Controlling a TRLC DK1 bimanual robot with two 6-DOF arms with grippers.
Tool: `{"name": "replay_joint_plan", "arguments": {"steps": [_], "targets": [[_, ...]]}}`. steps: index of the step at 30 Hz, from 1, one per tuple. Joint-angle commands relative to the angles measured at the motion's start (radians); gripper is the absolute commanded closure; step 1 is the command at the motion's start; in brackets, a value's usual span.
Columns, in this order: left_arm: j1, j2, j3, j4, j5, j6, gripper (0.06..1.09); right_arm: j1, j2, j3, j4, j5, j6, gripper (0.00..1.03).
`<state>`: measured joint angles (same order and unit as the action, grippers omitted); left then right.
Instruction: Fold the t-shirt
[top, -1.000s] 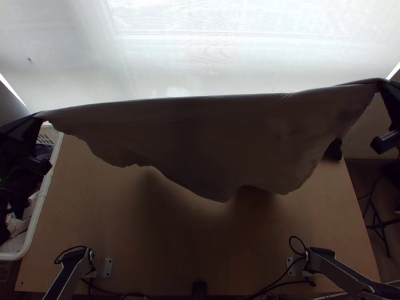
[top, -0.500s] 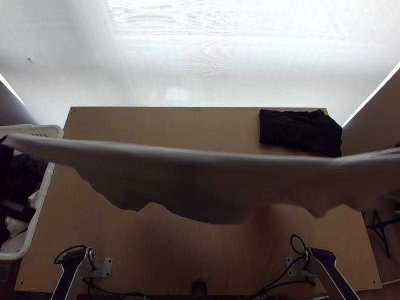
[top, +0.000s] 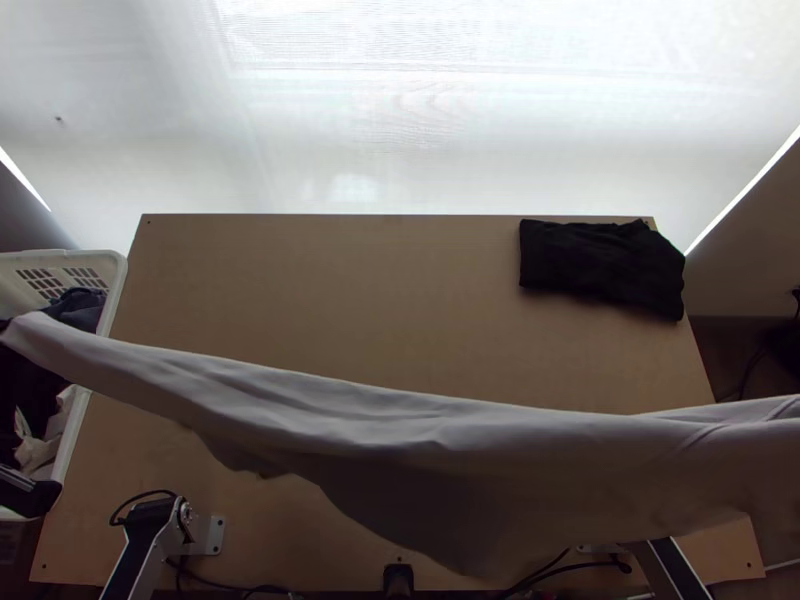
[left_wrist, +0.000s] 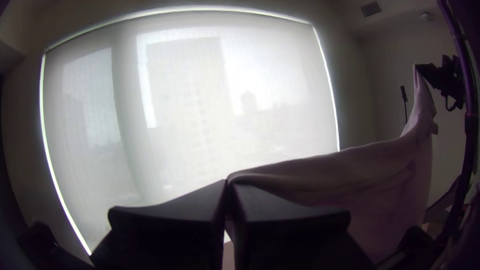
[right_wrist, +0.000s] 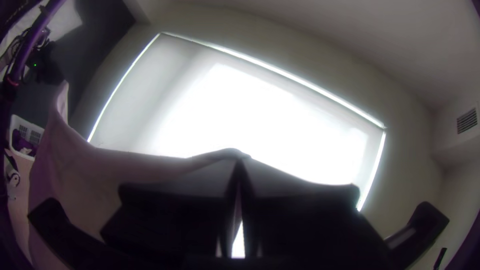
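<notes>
Shirt (top: 400, 430) hangs stretched above the counter (top: 330, 280), its upper edge pinched in the fingers of left gripper (left_wrist: 229, 186) and right gripper (right_wrist: 241, 161), well apart. Probably light, soft, liable to sag; such wide edge holds should suit.

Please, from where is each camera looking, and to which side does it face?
Top view: high over the near edge of the table, looking steeply down; left arm and right arm show partly.
Left wrist view: on the left arm's wrist, towards the window blind; the left gripper shows.
Right wrist view: on the right arm's wrist, towards the same blind; the right gripper shows.
Both wrist views share the blind and the t-shirt stretched between the grippers.
</notes>
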<state>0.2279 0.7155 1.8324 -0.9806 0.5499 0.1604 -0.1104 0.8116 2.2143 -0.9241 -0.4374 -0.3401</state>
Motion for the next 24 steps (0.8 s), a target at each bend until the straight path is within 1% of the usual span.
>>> {"name": "replay_joint_plan", "arguments": {"steps": [1,2,5,7,10,13,15,19,21,24], "targets": [[-0.044,0.027,-0.056,-0.124,0.019,-0.051,1.05,0.086,0.034,-0.082,-0.111,-0.007,0.033,1.00],[-0.052,0.035,-0.079,-0.162,0.028,-0.051,1.05,0.098,0.037,-0.125,-0.128,-0.006,0.056,1.00],[-0.065,0.044,-0.173,-0.253,0.068,-0.038,1.05,0.156,0.029,-0.294,-0.203,-0.006,0.058,1.00],[-0.070,0.039,-0.242,-0.300,0.068,-0.016,1.05,0.163,0.026,-0.410,-0.266,-0.006,0.053,1.00],[-0.079,0.025,-0.357,-0.349,0.064,0.067,1.05,0.196,0.020,-0.585,-0.306,-0.003,0.044,1.00],[-0.071,0.027,-0.504,-0.343,0.045,0.139,1.05,0.192,0.026,-0.742,-0.300,-0.001,-0.008,1.00],[-0.058,0.036,-0.596,-0.299,0.041,0.172,1.05,0.190,0.041,-0.828,-0.271,0.002,-0.043,1.00],[-0.052,0.081,-0.759,-0.102,0.016,0.183,1.05,0.178,0.092,-0.944,-0.140,0.009,-0.069,1.00],[-0.052,0.148,-0.791,-0.026,0.008,0.183,1.05,0.170,0.132,-0.975,-0.062,0.009,-0.073,1.00],[-0.052,0.274,-0.822,0.126,0.002,0.174,1.05,0.152,0.244,-0.979,0.030,0.017,-0.088,1.00]]}}
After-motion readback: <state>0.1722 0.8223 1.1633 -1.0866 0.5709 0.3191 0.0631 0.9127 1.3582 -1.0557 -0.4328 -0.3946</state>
